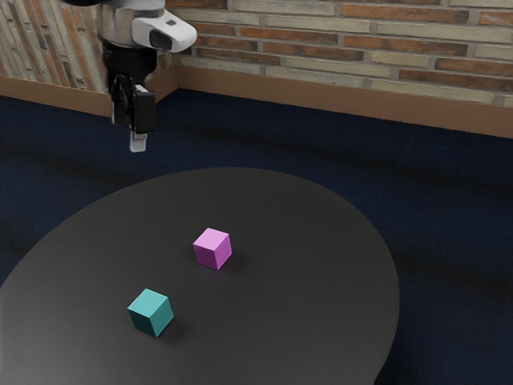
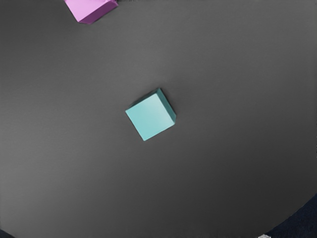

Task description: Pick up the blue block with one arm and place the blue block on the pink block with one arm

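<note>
Hovering gripper [image 1: 138, 144]: high over the round table [image 1: 321, 265], holding nothing.
Jaws: side-on to me; I cannot tell how far apart they stand.
Blue block [image 1: 151, 311]: flat on the tabletop, far beneath the jaws, with bare surface all round.
Pink block [image 1: 212, 247]: off to one side of the jaws, apart from the blue block; the wrist view cuts part of it off.

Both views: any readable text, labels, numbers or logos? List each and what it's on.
No readable text in either view.
blue block: plain faces, no marking.
pink block: plain faces, no marking.
table: plain dark top, no print.
end effector: no label or logo that I can make out.
brick wall: no sign.
</note>
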Motion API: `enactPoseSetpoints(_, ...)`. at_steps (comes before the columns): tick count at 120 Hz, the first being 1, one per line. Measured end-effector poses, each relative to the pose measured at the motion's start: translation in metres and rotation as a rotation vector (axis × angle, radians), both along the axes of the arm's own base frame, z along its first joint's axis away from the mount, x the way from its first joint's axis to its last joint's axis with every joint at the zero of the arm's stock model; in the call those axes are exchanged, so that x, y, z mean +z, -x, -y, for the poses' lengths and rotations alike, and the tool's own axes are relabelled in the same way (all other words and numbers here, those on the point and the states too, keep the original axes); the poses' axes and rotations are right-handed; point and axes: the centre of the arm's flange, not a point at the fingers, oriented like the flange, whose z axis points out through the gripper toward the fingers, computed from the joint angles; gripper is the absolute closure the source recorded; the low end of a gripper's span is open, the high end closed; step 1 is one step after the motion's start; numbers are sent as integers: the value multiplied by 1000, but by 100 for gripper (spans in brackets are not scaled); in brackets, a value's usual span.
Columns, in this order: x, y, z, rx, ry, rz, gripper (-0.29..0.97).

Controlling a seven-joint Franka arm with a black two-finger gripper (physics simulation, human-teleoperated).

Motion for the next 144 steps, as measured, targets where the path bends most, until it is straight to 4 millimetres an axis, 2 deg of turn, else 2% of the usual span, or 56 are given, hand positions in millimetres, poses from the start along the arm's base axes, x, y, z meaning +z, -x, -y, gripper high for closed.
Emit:
enactPoseSetpoints(15,-2,-2,8,-45,5,-13,0)
enactPoseSetpoints(24,-8,-1,4,-50,7,-29,0)
enactPoseSetpoints(32,-33,1,-2,-45,0,-69,0)
enactPoseSetpoints(40,-51,15,-13,0,11,-91,0)
enactPoseSetpoints(51,-85,38,-5,24,-3,-96,0)
enactPoseSetpoints(61,-118,49,0,43,-10,-105,0)
enactPoseSetpoints(72,-138,56,3,68,4,-99,0)
enactPoseSetpoints(94,-165,77,-18,174,-14,-60,0)
enactPoseSetpoints(112,-205,89,-41,259,-40,-44,0)
enactPoseSetpoints(127,-218,84,-62,316,-56,-7,0)
enactPoseSetpoints(144,-260,69,-79,355,-46,-28,0)
